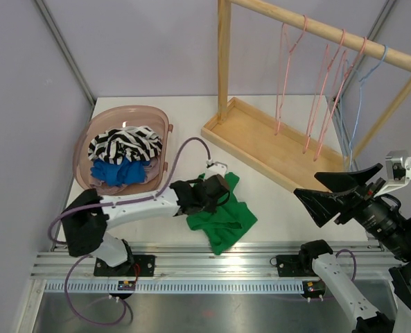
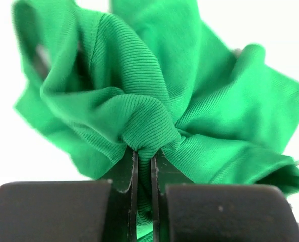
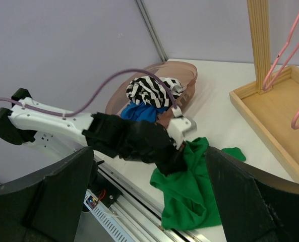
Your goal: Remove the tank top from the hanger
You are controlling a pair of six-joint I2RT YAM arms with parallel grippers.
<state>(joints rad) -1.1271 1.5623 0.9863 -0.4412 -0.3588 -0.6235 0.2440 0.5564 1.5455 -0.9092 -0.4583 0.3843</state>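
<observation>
A green tank top [image 1: 227, 218] lies crumpled on the white table near its front edge; it also shows in the right wrist view [image 3: 197, 184]. My left gripper [image 1: 220, 191] is shut on a fold of it, and the ribbed green cloth [image 2: 154, 96] is pinched between the black fingers [image 2: 126, 176]. No hanger shows in or on the tank top. My right gripper [image 1: 333, 194] is wide open and empty, held in the air at the right, off the table's edge, with its fingers [image 3: 43, 194] framing the view.
A wooden rack [image 1: 260, 142] stands at the back right with several pink hangers [image 1: 323, 97] and a blue one [image 1: 361, 90] on its bar. A pink basket [image 1: 87, 139] at the left holds striped, blue and other clothes. A metal rail [image 1: 191, 267] runs along the near edge.
</observation>
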